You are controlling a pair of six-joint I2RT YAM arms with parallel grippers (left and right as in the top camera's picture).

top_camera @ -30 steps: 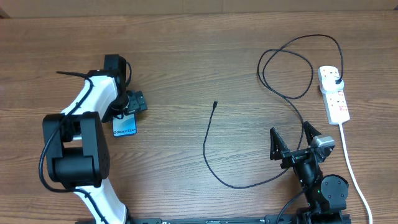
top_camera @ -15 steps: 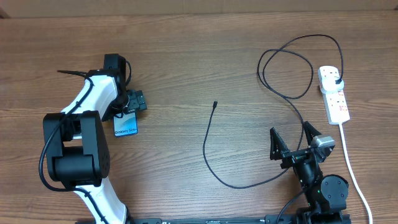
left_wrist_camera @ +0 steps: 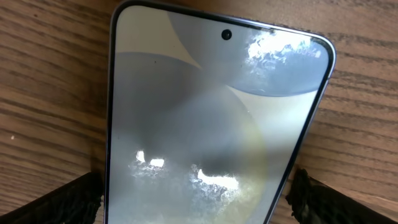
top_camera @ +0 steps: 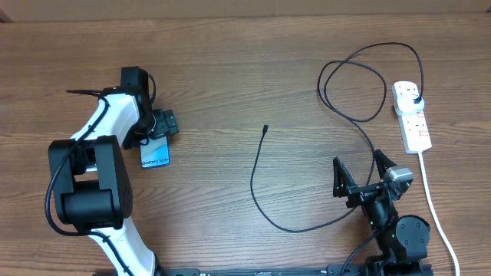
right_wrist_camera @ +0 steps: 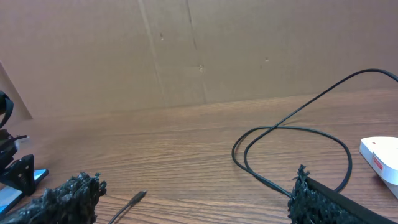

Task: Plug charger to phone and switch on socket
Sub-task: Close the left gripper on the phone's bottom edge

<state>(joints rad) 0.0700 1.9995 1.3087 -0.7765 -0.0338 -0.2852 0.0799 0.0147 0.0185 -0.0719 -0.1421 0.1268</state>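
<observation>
Phone on table between open left gripper jaws, right gripper jaws wide apart; needed port squared toward charger.

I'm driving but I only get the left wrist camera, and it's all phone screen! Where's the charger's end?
Observer: The charger lies loose on the table. Its tip is well to the right of the phone and not touching it.
Operator: Is the other end plugged in?
Observer: Yes, its black plug sits in the end outlet of the socket, at the far right.
Operator: What's my other arm doing?
Observer: The right end effector is open near the cable's lower loop, holding nothing.
</observation>
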